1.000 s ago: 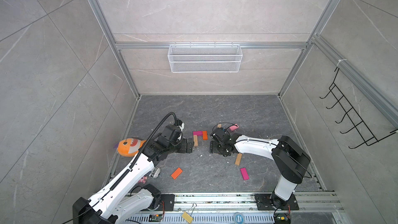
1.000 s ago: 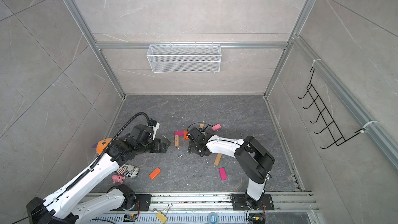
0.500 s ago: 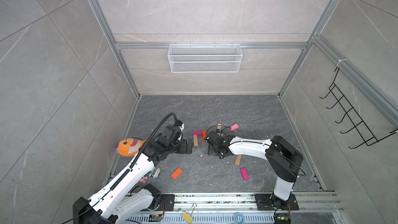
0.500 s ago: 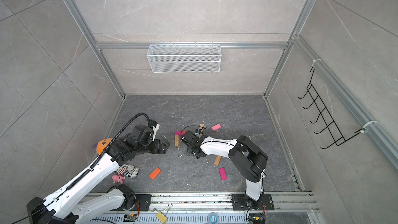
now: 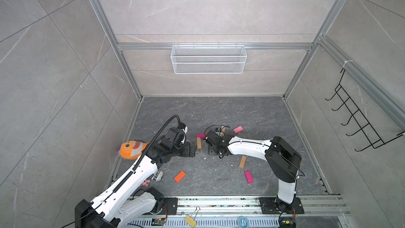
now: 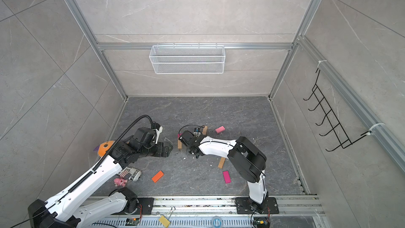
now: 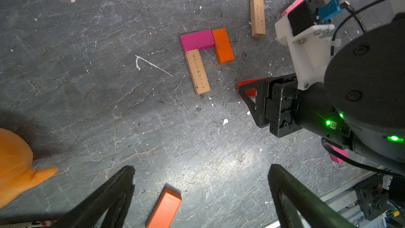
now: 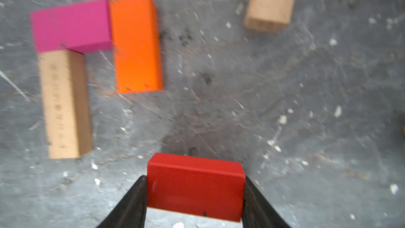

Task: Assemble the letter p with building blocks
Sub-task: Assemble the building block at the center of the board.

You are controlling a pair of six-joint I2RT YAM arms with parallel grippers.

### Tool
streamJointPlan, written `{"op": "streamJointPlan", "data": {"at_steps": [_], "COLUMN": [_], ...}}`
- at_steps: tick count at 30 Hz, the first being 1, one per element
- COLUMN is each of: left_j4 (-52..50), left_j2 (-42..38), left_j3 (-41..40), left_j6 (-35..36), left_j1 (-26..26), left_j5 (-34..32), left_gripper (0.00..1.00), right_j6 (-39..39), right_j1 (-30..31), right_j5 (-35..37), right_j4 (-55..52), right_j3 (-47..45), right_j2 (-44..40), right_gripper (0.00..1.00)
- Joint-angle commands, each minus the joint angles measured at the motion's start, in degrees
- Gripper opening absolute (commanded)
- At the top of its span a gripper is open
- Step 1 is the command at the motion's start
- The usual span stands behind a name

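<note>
If you start at the near rail, a loose orange block (image 5: 179, 176) lies on the left of the grey surface (image 5: 219, 110) and a loose magenta block (image 5: 248, 176) on the right, with a loose tan block (image 5: 242, 161) just past the magenta one. A bit further in, the left arm's fingers (image 7: 114, 194) are spread wide with nothing between them, just left of the build. An orange plush fish (image 5: 131, 150) sits off by the left wall.

The right arm's fingers (image 8: 133, 205) are pinching a red block (image 8: 195, 185), one finger on each side. It's just right of the stem's near end, with a gap in between. Can't tell if it's touching the surface.

The letter p (image 7: 195, 62) sits between the two arms, only partly done. The tan stem (image 8: 63, 104) runs near to far and the magenta bar (image 8: 72, 25) lies across its far end. The orange bar (image 8: 135, 44) is butted against the magenta's right end, running back toward the near side.

Farthest out are another tan block (image 5: 223, 129), half hidden behind the right wrist, and a light pink block (image 5: 237, 129) right of it.
</note>
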Motion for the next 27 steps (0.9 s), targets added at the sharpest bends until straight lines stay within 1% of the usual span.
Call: {"op": "streamJointPlan", "data": {"at_steps": [1, 5, 12, 27], "left_j4": [-0.4, -0.6, -0.6, -0.9], "left_j2": [0.0, 0.0, 0.1, 0.2], "left_j3": [2.2, 2.2, 2.2, 2.2], "left_j6": [0.7, 0.7, 0.6, 0.4], "left_j1": [-0.2, -0.2, -0.1, -0.1], "left_j5": [0.6, 0.3, 0.2, 0.1], "left_gripper": [0.98, 0.98, 0.98, 0.98], "right_j6": [-3.2, -4.4, -5.4, -6.8], "right_j1": [0.4, 0.3, 0.2, -0.3], "right_j5": [0.7, -0.1, -1.1, -2.3], "right_j4": [-2.7, -4.0, -5.2, -5.9], "right_j3": [4.2, 8.3, 12.1, 15.2], "right_j2": [2.9, 5.7, 8.8, 11.4], "right_gripper": [0.6, 0.6, 0.6, 0.61]}}
